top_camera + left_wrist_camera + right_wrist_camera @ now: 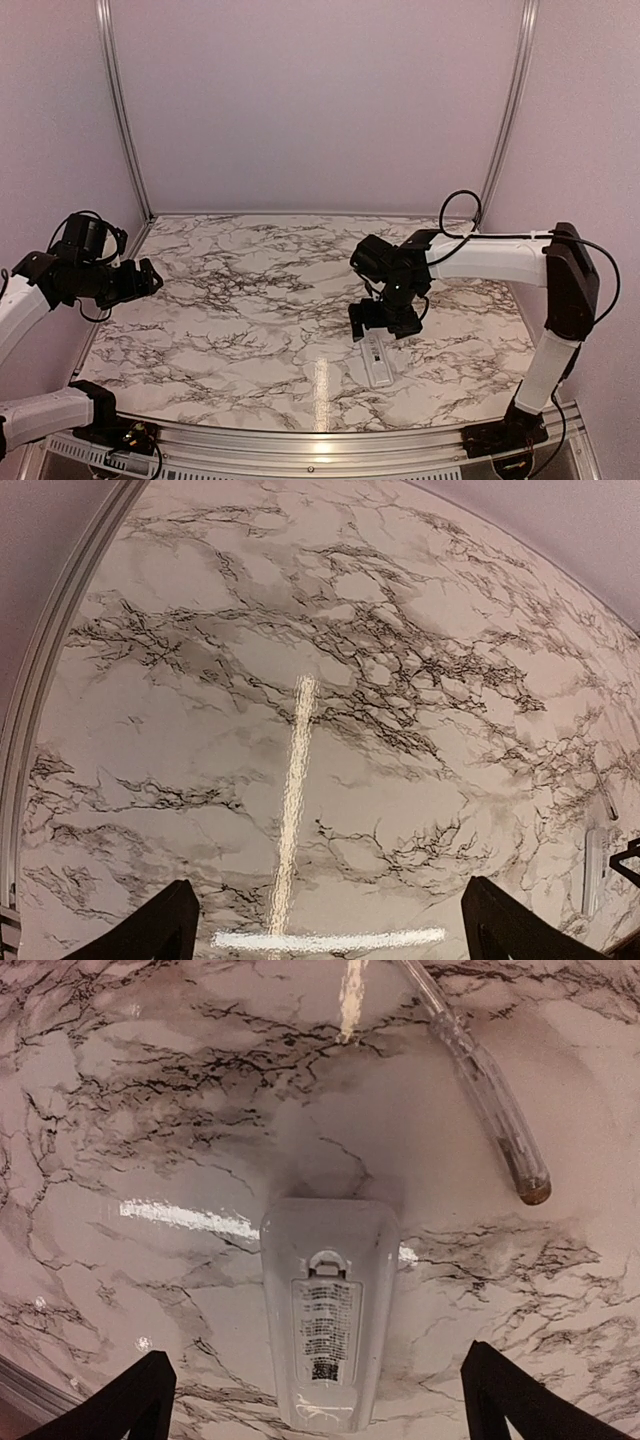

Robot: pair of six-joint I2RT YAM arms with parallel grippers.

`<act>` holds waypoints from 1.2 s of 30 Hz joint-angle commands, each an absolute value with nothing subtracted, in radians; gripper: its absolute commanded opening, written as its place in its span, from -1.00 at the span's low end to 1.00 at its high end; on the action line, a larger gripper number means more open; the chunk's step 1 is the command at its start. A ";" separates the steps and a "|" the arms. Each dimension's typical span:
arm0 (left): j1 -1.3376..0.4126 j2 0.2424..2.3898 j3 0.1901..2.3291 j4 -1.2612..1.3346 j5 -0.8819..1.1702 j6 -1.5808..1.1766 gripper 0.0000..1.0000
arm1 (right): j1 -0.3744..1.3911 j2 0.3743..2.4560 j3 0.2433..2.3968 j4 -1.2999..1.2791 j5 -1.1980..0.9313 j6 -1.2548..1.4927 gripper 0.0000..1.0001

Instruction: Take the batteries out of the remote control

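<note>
The remote control (378, 362) lay flat on the marble table (250, 300), at about 5 o'clock from the table's centre in the top view. Its back face was turned up. In the right wrist view, the remote control (328, 1310) showed a printed label and a small latch (327, 1260) above the label. The cover was closed, so the batteries could not be seen.

The right gripper (385, 322) hung over the 12 o'clock end of the remote, pointing down. Its jaws were wide apart and held nothing; the two dark fingers (140, 1405) stood at each side of the remote, not touching it. A clear thin rod (480, 1080) with a brownish tip lay at 1 o'clock from the remote, apart from it.

The left gripper (150, 278) was at the 9 o'clock side of the table, well apart from the remote. Its jaws were also wide and empty.
</note>
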State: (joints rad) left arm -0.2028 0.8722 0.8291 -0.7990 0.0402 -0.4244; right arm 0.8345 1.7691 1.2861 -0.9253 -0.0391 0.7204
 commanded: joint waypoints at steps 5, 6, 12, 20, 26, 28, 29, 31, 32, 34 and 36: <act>-0.212 0.873 0.833 -0.820 0.008 -0.402 0.98 | 0.854 1.842 1.343 -0.990 -0.046 0.676 0.97; -0.212 0.873 0.834 -0.819 0.008 -0.403 0.98 | 0.854 1.850 1.345 -0.990 -0.048 0.672 0.97; -0.212 0.874 0.830 -0.816 -0.021 -0.409 0.98 | 0.854 1.896 1.366 -0.993 -0.062 0.650 0.97; -0.212 0.868 0.828 -0.816 -0.026 -0.409 0.98 | 0.854 1.954 1.402 -1.017 -0.039 0.656 0.96; -0.212 0.865 0.828 -0.815 -0.030 -0.413 0.98 | 0.854 1.968 1.404 -1.011 -0.024 0.673 0.75; -0.212 0.864 0.827 -0.815 -0.032 -0.413 0.98 | 0.855 1.971 1.403 -1.006 -0.020 0.676 0.67; -0.212 0.864 0.827 -0.815 -0.032 -0.413 0.98 | 0.854 1.974 1.402 -1.001 -0.021 0.675 0.63; -0.212 0.863 0.827 -0.815 -0.032 -0.413 0.98 | 0.855 1.980 1.402 -0.994 -0.016 0.675 0.57; -0.212 0.862 0.827 -0.815 -0.031 -0.414 0.98 | 0.854 1.983 1.401 -0.989 -0.014 0.675 0.53; -0.212 0.861 0.827 -0.815 -0.030 -0.414 0.98 | 0.854 1.990 1.399 -0.983 -0.009 0.674 0.50; -0.212 0.860 0.827 -0.815 -0.031 -0.412 0.98 | 0.854 2.000 1.400 -0.979 -0.004 0.675 0.49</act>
